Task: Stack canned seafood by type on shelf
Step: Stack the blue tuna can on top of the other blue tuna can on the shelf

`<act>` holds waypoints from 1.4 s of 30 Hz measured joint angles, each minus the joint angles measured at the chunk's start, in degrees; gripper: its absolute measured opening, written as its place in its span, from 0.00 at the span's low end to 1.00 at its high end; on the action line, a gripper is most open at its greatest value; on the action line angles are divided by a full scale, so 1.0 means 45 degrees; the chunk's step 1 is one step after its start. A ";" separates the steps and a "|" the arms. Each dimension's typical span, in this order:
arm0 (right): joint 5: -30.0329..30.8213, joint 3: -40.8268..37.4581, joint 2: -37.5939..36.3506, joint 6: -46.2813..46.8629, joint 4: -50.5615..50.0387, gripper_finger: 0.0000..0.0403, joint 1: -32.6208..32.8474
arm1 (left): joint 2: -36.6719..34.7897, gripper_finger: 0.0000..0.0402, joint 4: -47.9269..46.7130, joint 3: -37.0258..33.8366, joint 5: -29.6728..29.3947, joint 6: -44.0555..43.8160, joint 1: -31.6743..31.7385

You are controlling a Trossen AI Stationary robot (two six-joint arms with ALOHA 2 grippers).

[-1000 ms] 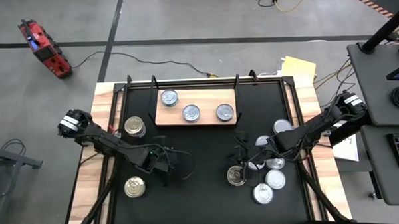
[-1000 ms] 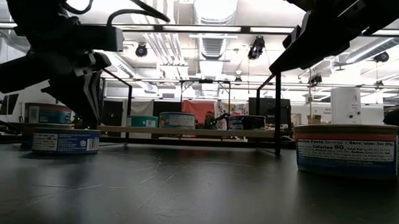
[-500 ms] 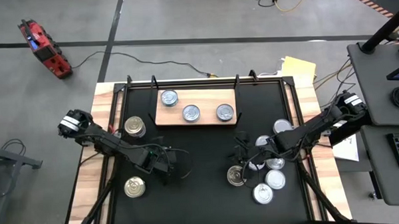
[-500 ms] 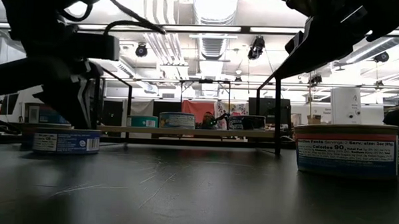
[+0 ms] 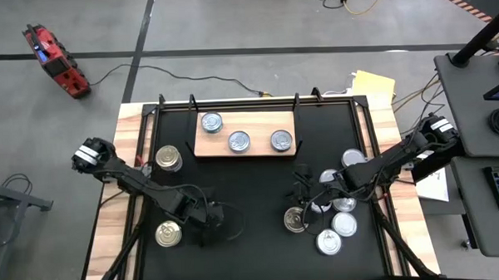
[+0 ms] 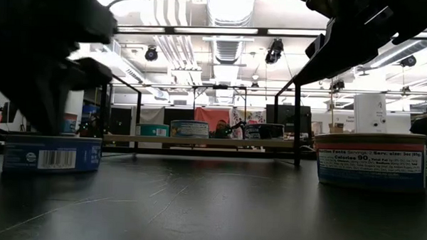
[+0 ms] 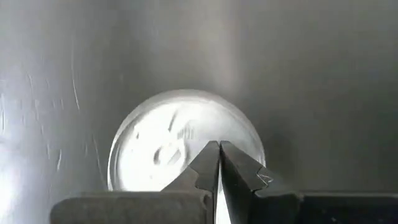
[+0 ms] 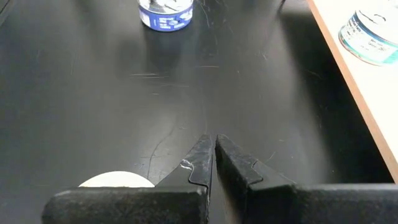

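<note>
While the right gripper (image 5: 304, 190) waits closed near the loose cans, the left gripper (image 7: 219, 163), jaws pressed together, presses on a silver-topped can (image 7: 180, 140) and drags it toward the front.

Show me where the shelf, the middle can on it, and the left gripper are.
shelf (image 5: 253, 124): high view, bare wood between the cans.
middle can (image 5: 239, 141): high view, centre of its silver top.
left gripper (image 7: 219, 151): left wrist view, tips of the shut fingers.
</note>
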 joint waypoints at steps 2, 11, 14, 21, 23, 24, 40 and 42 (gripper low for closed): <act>0.0004 0.0000 0.0000 -0.0013 0.0000 0.03 0.0000 | -0.0008 0.00 -0.1170 0.0417 -0.0562 -0.0031 -0.0198; 0.0004 -0.0005 0.0000 -0.0043 0.0000 0.03 0.0000 | -0.0038 0.00 -0.2324 0.1613 -0.0105 0.0008 -0.0354; 0.0001 -0.0003 0.0000 -0.0048 0.0000 0.03 0.0019 | -0.0039 0.00 -0.2276 0.1414 0.1093 -0.1003 -0.0501; -0.0001 -0.0005 0.0000 -0.0209 -0.0010 0.03 0.0024 | -0.0054 0.00 -0.2161 0.1869 0.1950 -0.2053 -0.1266; -0.0001 -0.0005 0.0000 -0.0208 -0.0015 0.03 0.0021 | -0.0067 0.00 -0.1969 0.2003 0.1822 -0.2372 -0.1415; -0.0001 -0.0005 0.0000 -0.0208 -0.0019 0.03 0.0024 | -0.0032 0.00 -0.1909 0.2003 0.1744 -0.2510 -0.1470; -0.0001 -0.0024 0.0000 -0.0363 -0.0044 0.03 0.0024 | 0.2490 0.00 -0.4017 0.1491 -0.0159 -0.3621 -0.1764; -0.0005 -0.0024 0.0000 -0.0312 -0.0038 0.03 0.0024 | 0.2224 0.00 -0.5281 0.1482 -0.0366 -0.4191 -0.1748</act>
